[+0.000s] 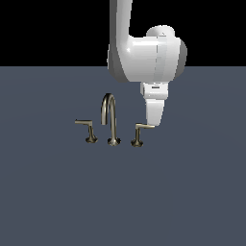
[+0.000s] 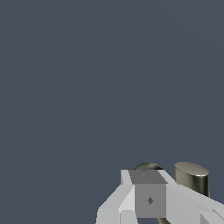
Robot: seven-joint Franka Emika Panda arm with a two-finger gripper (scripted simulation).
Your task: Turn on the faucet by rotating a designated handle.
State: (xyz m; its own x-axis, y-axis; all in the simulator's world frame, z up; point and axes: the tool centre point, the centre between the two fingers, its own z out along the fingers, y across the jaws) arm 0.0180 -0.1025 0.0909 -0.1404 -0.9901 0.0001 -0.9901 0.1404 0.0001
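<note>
- Outwardly, in the exterior view, the faucet [image 1: 112, 120] stands on a flat slate-blue floor [image 1: 57, 202], its tall arched spout [image 1: 110, 116] in the middle of the three pieces.
- On the exterior view's right of the spout stands the designated handle [image 1: 140, 133], a short post on a flared base with a thin arm reaching away from the spout.
- On the opposite side of the spout stands the twin lever [image 1: 87, 130], its arm also pointing away from the spout.
- Coming down from above, the white robot arm [image 1: 144, 53] ends in the gripper [image 1: 154, 124], whose tip meets the outer end of the designated handle's arm; contact looks likely, though the fingers are not separately visible.
- Whether the claw is spread or closed cannot be told from this view.
- Seen from the wrist view, the gripper's [image 2: 151, 199] white and grey body fills one corner over bare floor [image 2: 87, 87].
- Just beside it shows a brushed-metal cylinder end [image 2: 191, 175], and a second rounded metal piece [image 2: 148, 166] peeks from behind the grey block; which faucet parts these are is unclear.
- Again the claw's opening cannot be judged.
</note>
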